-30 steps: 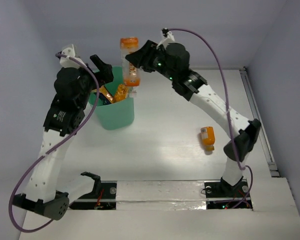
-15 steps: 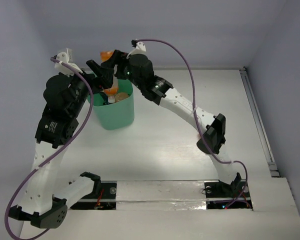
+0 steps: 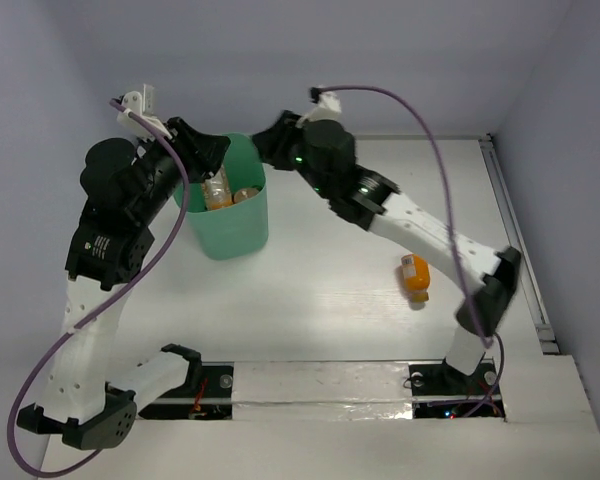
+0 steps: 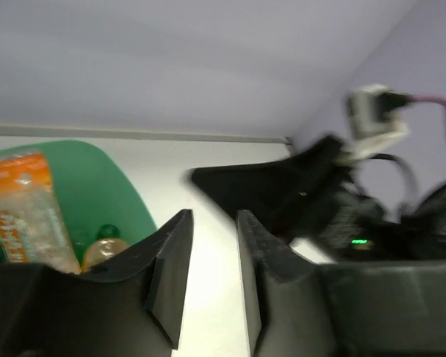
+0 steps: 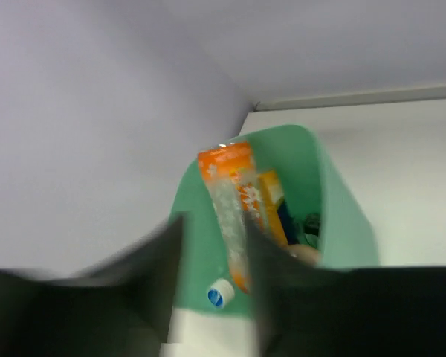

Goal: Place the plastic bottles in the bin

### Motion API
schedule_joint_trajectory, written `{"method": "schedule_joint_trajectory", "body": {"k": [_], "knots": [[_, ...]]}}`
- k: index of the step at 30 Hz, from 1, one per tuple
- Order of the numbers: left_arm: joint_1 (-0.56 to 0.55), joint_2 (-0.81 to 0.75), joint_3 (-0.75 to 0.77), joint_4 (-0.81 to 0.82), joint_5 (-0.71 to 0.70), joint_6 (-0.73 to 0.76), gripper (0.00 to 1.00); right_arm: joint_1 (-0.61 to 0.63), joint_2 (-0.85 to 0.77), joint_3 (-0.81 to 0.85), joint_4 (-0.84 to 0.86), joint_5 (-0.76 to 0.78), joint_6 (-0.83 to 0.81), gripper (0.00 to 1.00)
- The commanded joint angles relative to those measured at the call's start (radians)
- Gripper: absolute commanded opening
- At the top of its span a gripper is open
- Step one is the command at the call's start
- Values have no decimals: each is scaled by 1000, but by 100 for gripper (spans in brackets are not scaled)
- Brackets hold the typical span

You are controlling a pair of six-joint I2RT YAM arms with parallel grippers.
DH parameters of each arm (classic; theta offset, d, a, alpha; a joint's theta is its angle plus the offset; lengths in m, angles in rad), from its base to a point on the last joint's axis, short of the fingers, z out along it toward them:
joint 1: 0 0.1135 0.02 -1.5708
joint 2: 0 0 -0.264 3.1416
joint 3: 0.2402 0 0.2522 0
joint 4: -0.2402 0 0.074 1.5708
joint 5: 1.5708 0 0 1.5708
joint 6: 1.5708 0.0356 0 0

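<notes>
The mint-green bin [image 3: 230, 235] stands at the back left with several plastic bottles inside, among them an orange labelled one [image 3: 217, 189]. In the left wrist view the bin [image 4: 97, 178] holds that orange bottle [image 4: 26, 216] and a green-capped bottle [image 4: 108, 242]. One more orange bottle [image 3: 414, 275] lies on the table at the right. My left gripper [image 3: 212, 150] [image 4: 214, 219] hovers over the bin's far left rim, jaws drawn nearly together and empty. My right gripper [image 3: 263, 140] [image 5: 214, 223] hangs just right of the bin's far rim, blurred, jaws narrow and empty, looking down on the orange bottle [image 5: 234, 201].
The white table [image 3: 330, 290] ends in a raised rail [image 3: 515, 230] at the right. Grey walls close in behind and on both sides. The right arm [image 4: 320, 193] reaches close beside my left gripper. A small white and blue cap [image 5: 221, 294] shows in the bin.
The orange bottle that the right gripper held above the bin now lies inside it. The right arm swung over the bin and pulled back right. Both grippers closed from wide.
</notes>
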Motion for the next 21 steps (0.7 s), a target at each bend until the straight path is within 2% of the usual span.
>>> {"method": "schedule_joint_trajectory", "body": {"k": [1, 2, 3, 4, 5, 6, 7, 8, 9, 11, 12, 15, 21], "knots": [[-5, -34, -38, 39, 86, 2, 20, -57, -304, -265, 75, 93, 35, 18], [-5, -43, -77, 39, 104, 2, 16, -99, -357, -329, -21, 105, 74, 7], [-15, -54, -99, 40, 112, 2, 13, -123, -407, -390, -88, 113, 98, 0], [-15, -75, -121, 39, 119, 4, 10, -148, -503, -517, -161, 114, 124, 0], [-24, -86, -162, 40, 132, 4, 5, -178, -551, -584, -292, 105, 183, 0], [-37, -98, -185, 40, 138, 2, 4, -250, -598, -650, -349, 85, 213, 0], [-46, -123, -208, 43, 142, 1, 2, -295, -683, -776, -400, 56, 233, 0], [-63, -133, -252, 48, 158, -7, 0, -341, -722, -835, -472, -15, 257, 0], [-72, -144, -274, 52, 167, -12, 0, -381, -757, -891, -492, -43, 262, 7], [-81, -169, -318, 69, 201, -21, 0, -481, -826, -1003, -509, -112, 253, 34], [-93, -176, -352, 72, 208, -25, 0, -502, -833, -1018, -544, -113, 251, 67], [-103, -206, -400, 82, 230, -25, 2, -544, -785, -1038, -607, -134, 216, 100], [-103, -250, -428, 83, 245, -12, 15, -588, -563, -1006, -677, -111, 70, 100]]}}
